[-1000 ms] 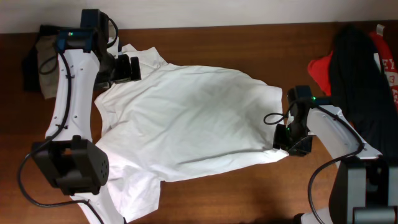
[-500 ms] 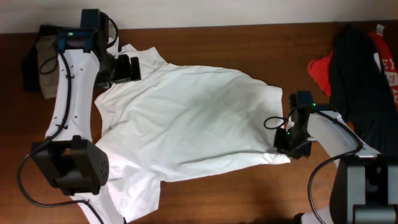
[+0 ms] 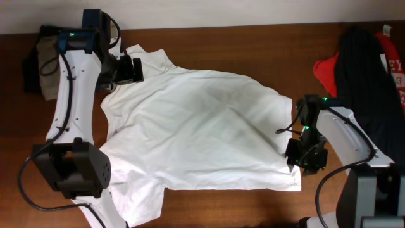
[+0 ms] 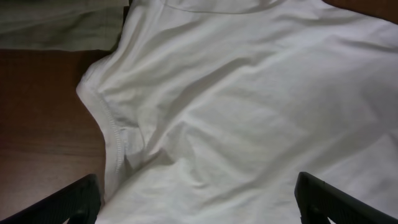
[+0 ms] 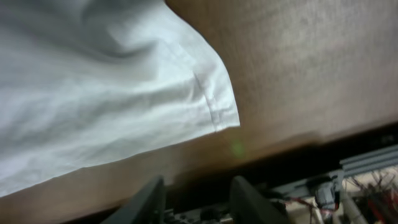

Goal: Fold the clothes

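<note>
The white T-shirt [image 3: 190, 133] lies spread across the table, wrinkled, with one sleeve hanging toward the front left. My left gripper [image 3: 130, 68] is open high above its upper left part; in the left wrist view its fingers [image 4: 199, 208] stand wide apart over the white fabric [image 4: 249, 106]. My right gripper [image 3: 302, 166] is at the shirt's lower right corner, near the front edge. In the right wrist view its fingers [image 5: 196, 202] are apart with nothing between them, and the shirt corner [image 5: 211, 106] lies flat on the wood. Loose black [image 3: 364, 76] and red [image 3: 326, 73] garments lie at the far right.
A folded khaki-beige garment [image 3: 45, 60] lies at the back left by the left gripper, and it also shows in the left wrist view [image 4: 56, 25]. The table's front edge [image 5: 280, 155] is close under the right gripper, with cables below it.
My right gripper has moved toward the front edge, and the shirt's lower right corner has been drawn out with it and now lies flatter. The left gripper has stayed in place.
</note>
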Controlling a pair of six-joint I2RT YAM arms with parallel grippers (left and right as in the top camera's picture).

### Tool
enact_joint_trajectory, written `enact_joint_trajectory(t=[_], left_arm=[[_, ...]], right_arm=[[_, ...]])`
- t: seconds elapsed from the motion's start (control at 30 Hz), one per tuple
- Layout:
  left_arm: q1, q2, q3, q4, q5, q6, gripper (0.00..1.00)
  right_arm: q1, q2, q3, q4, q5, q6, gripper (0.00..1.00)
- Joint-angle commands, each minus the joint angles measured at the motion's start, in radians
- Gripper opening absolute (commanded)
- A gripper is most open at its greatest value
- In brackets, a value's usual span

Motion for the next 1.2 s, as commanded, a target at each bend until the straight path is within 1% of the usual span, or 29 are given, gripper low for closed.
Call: enact_joint_trajectory(t=[0.0,0.03,0.07,0.1,0.17,0.23,0.3,0.37,0.4,0.47,0.5,0.53,0.57,0.63,0.7,0.73,0.77,0.8,0.83,0.9,0.97,1.03,1.07,1.1,1.13,1.17], left_arm=[[0.002,0.002,0.011,0.002,0.004,0.009,0.99],[0.002,0.002,0.011,0.003,0.004,0.009,0.99],[0.002,0.002,0.011,0.003,0.004,0.009,0.99],[0.002,0.002,0.011,0.003,0.004,0.009,0.99],[0.002,0.002,0.008,0.003,0.004,0.009,0.99],[0.002,0.003,0.004,0.003,0.004,0.009,0.99],[0.002,0.009,0.004,0.003,0.004,0.009,0.99],[0.002,0.018,0.004,0.003,0.004,0.009,0.99],[0.002,0.021,0.004,0.003,0.004,0.009,0.99],[0.002,0.024,0.004,0.004,0.004,0.009,0.99],[0.002,0.024,0.004,0.007,0.004,0.009,0.99],[0.002,0.024,0.004,0.016,0.004,0.009,0.99],[0.002,0.024,0.004,0.019,0.004,0.009,0.99],[0.002,0.025,0.004,0.021,0.004,0.009,0.99],[0.002,0.025,0.004,0.021,0.004,0.009,0.99],[0.002,0.025,0.004,0.021,0.004,0.009,0.99],[0.002,0.025,0.004,0.021,0.004,0.009,0.99],[0.002,0.025,0.004,0.021,0.004,0.009,0.99],[0.002,0.025,0.004,0.021,0.004,0.009,0.99],[0.002,0.025,0.004,0.022,0.004,0.009,0.99],[0.002,0.025,0.004,0.025,0.004,0.009,0.99],[0.002,0.025,0.004,0.031,0.004,0.009,0.99],[0.002,0.025,0.004,0.032,0.004,0.009,0.99],[0.002,0.025,0.004,0.036,0.004,0.009,0.99],[0.002,0.025,0.004,0.039,0.004,0.009,0.99],[0.002,0.025,0.004,0.040,0.004,0.009,0.99]], right_arm=[[-0.005,-0.011,0.111,0.068,-0.003,0.038,0.99],[-0.005,-0.011,0.196,0.118,-0.004,0.028,0.99],[-0.005,-0.010,0.269,0.208,-0.025,-0.023,0.99],[-0.005,-0.004,0.302,0.333,-0.035,-0.038,0.99],[-0.006,0.058,0.314,0.499,-0.038,-0.042,0.95],[-0.023,0.189,0.327,0.637,-0.060,-0.072,0.94],[-0.049,0.314,0.376,0.678,-0.065,-0.073,0.94],[-0.077,0.467,0.482,0.674,-0.143,-0.143,0.93],[-0.082,0.513,0.518,0.658,-0.147,-0.143,0.90],[-0.081,0.575,0.544,0.650,-0.169,-0.148,0.88],[-0.080,0.581,0.542,0.647,-0.185,-0.150,0.79],[-0.079,0.582,0.542,0.629,-0.209,-0.150,0.63],[-0.079,0.582,0.542,0.617,-0.219,-0.150,0.58],[-0.080,0.582,0.541,0.567,-0.222,-0.150,0.56],[-0.074,0.582,0.541,0.533,-0.222,-0.155,0.41],[-0.073,0.582,0.541,0.531,-0.222,-0.154,0.27],[-0.073,0.582,0.542,0.541,-0.222,-0.153,0.09],[-0.076,0.582,0.555,0.543,-0.221,-0.152,0.04],[-0.078,0.582,0.594,0.539,-0.221,-0.149,0.04],[-0.076,0.582,0.772,0.476,-0.220,-0.150,0.04],[-0.074,0.582,0.896,0.422,-0.175,-0.150,0.04],[-0.074,0.582,0.924,0.423,-0.051,-0.150,0.04],[-0.074,0.582,0.919,0.418,-0.004,-0.150,0.18],[-0.074,0.582,0.913,0.414,0.063,-0.145,0.41],[-0.075,0.582,0.913,0.398,0.128,-0.118,0.65],[-0.075,0.582,0.915,0.372,0.155,-0.108,0.99]])
